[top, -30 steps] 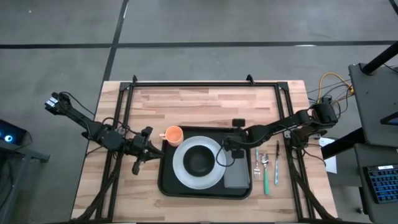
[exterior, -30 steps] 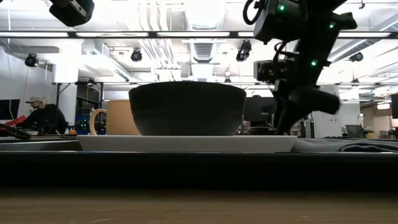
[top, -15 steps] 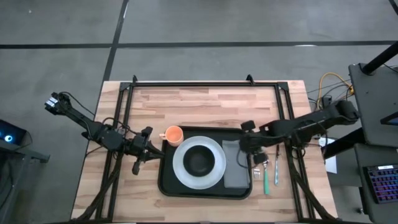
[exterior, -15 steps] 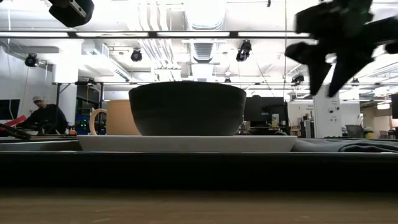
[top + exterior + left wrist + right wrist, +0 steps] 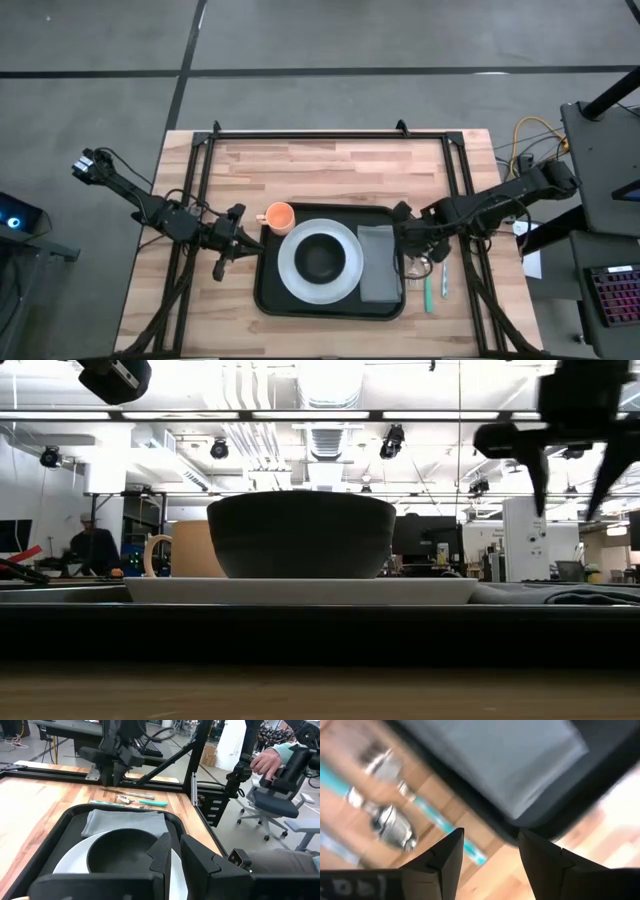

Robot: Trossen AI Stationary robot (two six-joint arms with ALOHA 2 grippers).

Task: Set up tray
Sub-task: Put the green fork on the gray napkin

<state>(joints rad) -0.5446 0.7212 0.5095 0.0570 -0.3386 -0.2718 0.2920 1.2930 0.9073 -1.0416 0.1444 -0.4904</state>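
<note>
The black tray point(image 5: 268, 290) lies on the wooden table, holding a white plate point(image 5: 290, 270) with a black bowl point(image 5: 320, 260) on it and a grey napkin point(image 5: 378, 262) flat along the tray's right side. An orange cup point(image 5: 278, 216) stands at the tray's far left corner. My right gripper point(image 5: 408, 238) hangs open in the air above the tray's right rim, between the napkin point(image 5: 520, 760) and the cutlery point(image 5: 390, 820); it touches nothing. My left gripper point(image 5: 234, 242) waits left of the tray, fingers together.
A fork, a spoon and teal-handled pieces of cutlery point(image 5: 427, 272) lie side by side on the bare wood just right of the tray. Black frame bars point(image 5: 330, 135) run along the table's far and side edges. People show in the room beyond.
My right gripper has risen from the napkin and moved toward the table's right edge, from beside the plate to above the tray's right rim. The napkin stays flat on the tray. My left arm has kept still.
</note>
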